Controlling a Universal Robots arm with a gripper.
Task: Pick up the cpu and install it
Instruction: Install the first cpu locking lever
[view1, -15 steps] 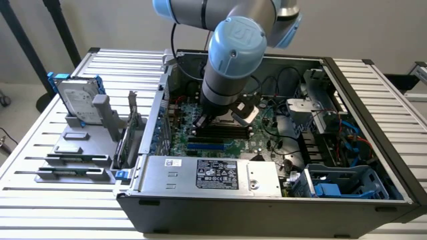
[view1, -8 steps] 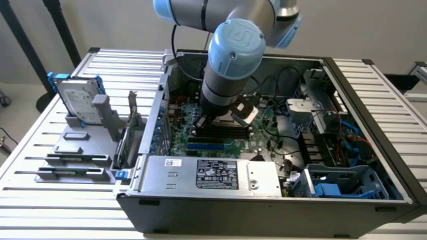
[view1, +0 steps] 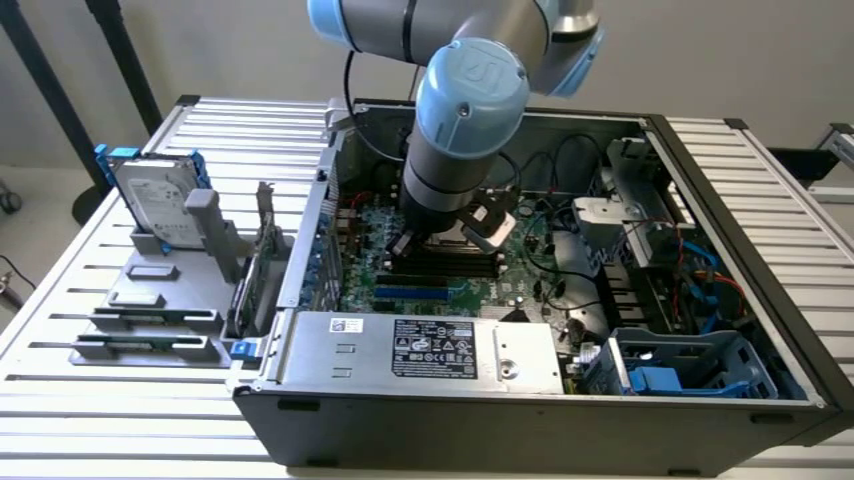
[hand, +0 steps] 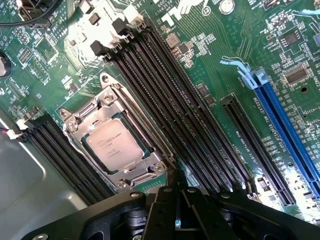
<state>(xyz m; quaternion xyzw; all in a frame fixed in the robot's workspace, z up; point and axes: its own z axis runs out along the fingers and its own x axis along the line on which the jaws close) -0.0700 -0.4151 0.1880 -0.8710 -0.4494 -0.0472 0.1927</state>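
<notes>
Closest to my wrist camera my jaws (hand: 177, 220) pressed together and holding nothing, just beyond them the cpu (hand: 116, 144) seated flat in its metal socket frame (hand: 75, 120) on the green motherboard (hand: 210, 45), black memory slots (hand: 165, 95) alongside, blue slot (hand: 285, 130) farther off.

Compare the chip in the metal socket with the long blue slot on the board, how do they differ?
The cpu is a small silver-grey square, while the blue slot is a long, narrow bar. The cpu sits framed by a metal socket bracket; the blue slot stands bare, with a pale latch at one end. The cpu has printed text on its top; the blue slot shows none. Both sit on the same green motherboard.
</notes>
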